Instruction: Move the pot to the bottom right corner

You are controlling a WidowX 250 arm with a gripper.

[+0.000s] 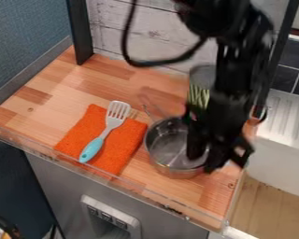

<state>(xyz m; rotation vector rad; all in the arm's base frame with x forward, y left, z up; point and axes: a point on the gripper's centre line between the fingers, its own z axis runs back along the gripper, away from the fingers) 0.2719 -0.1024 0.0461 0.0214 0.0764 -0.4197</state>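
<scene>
With the metal saucepan (166,148) placed beside the orange towel (124,147), its right rim needed to be held securely before sliding by the gripper (208,158), whose closure could not be told.

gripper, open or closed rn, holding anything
Gripper: at the right side of the metal pot; open or closed, and whether it holds the pot, cannot be told.

The bench (58,100) is surfaced in smooth wood, the pot (166,143) in shiny metal. Rough, matt cloth is seen in the towel (124,151), smooth plastic in the slotted spatula's handle (91,149).
</scene>
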